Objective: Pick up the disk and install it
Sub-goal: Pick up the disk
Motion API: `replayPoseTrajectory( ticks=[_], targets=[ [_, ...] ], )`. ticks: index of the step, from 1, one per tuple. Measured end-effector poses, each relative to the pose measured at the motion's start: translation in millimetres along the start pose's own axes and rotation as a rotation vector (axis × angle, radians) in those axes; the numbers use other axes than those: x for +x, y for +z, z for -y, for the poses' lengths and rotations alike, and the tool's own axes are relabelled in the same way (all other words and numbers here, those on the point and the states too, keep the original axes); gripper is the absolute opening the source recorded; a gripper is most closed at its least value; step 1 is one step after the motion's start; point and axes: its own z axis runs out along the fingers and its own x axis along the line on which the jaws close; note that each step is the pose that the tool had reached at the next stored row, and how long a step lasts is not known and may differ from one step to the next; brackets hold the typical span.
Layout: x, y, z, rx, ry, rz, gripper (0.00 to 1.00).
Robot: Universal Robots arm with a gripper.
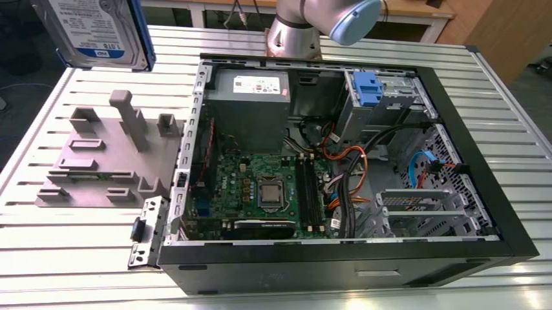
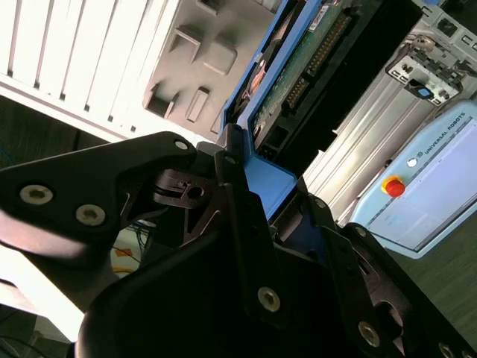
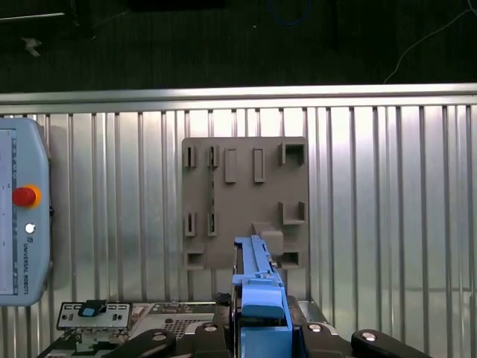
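The disk [image 1: 99,32] hangs clear of the grey fixture [image 1: 95,161] and open case [image 1: 345,265].

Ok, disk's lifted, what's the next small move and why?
Probably carry it across toward the exterior view's right. The gripper is shut on the disk, which hangs above the grey fixture, while the open computer case and its drive cage lie on that side.

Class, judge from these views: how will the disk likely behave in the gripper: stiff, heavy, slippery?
Probably stiff: the disk is a flat slab, held aloft unsagging. Its metal casing suggests it is heavy for its size. The gripper clamps its smooth blue bracket, which might slip.
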Motion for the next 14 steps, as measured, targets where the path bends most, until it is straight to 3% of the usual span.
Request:
replayPoseTrajectory(
  ticks=[8, 14],
  targets=[
    [0.1, 0.2, 10.4, 0.0, 0.0, 0.0, 0.36],
    [0.8, 0.2, 13.0, 0.0, 0.0, -0.0004, 0.36]
  ],
)
